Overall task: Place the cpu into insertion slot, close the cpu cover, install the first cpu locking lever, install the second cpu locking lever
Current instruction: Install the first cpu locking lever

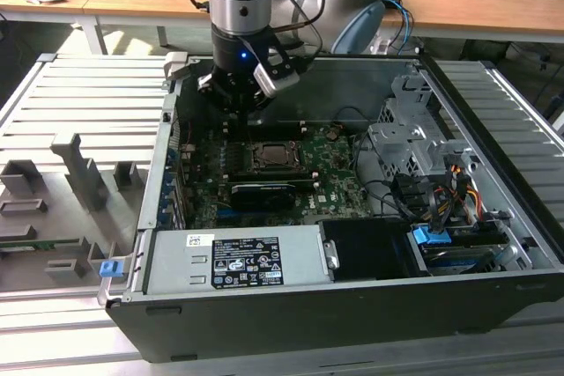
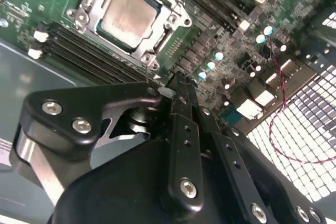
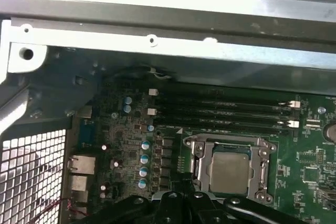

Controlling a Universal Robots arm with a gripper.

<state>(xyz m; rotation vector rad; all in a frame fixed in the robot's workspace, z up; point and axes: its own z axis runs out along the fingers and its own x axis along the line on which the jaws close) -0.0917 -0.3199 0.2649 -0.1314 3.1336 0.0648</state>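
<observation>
A robot arm's end effector (image 1: 235, 101) is hovering over the far edge of the green motherboard (image 1: 333, 169), close to the far wall of the open computer case (image 1: 352, 305) that is lying on the ribbed metal desk (image 1: 53, 103). In both wrist views its fingers are showing pressed together, with nothing visible between them.

From the end effector, the insertion slot (image 2: 161, 34) is lying toward the near edge of the board and slightly toward the exterior view's right, in the middle of the board, with the row of memory slots (image 3: 220, 111) running between it and the far wall. A long black card (image 1: 263, 193) is sitting just beyond it, nearer the case's front edge.

The cpu (image 2: 126, 17) is resting flat in the slot, silvery-grey top facing up. Being square, it is offering no long axis, and its sides are running in line with the board's edges. The cpu cover (image 3: 228, 142), a thin metal frame, is appearing to lie down around the chip, which is showing through its cut-out. Whether the locking levers are latched cannot be told.
</observation>
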